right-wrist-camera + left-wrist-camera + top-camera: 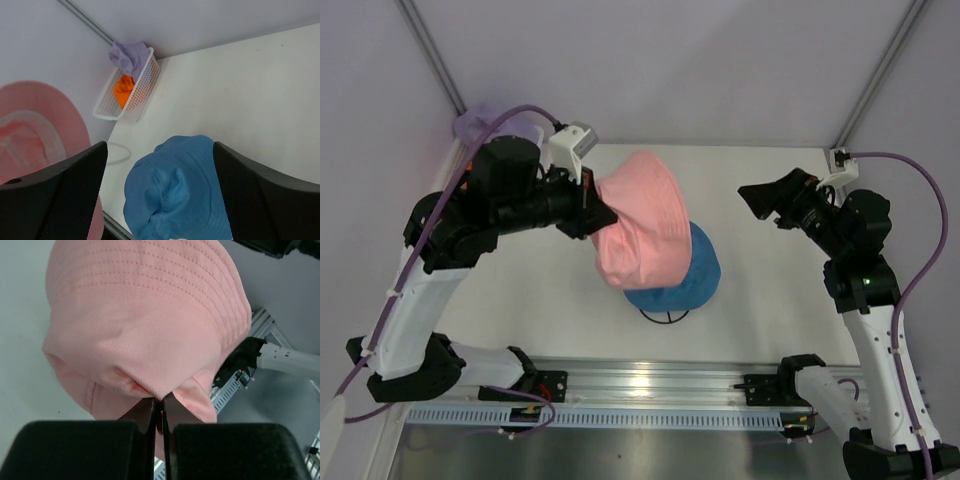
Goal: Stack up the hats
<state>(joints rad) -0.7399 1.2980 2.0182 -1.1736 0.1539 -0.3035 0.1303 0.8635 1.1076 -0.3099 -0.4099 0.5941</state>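
My left gripper is shut on the crown of the pink hat and holds it in the air, hanging partly over the blue hat. In the left wrist view the pink hat fills the frame, pinched at my left gripper. The blue hat sits on the thin black wire stand at the table's middle. My right gripper is open and empty, raised to the right of the hats. In the right wrist view the blue hat lies between my open fingers; the lavender hat and orange hat lie in the basket.
A white mesh basket stands at the back left corner of the table, partly hidden behind the left arm in the top view. A metal rail runs along the near edge. Grey walls enclose the table.
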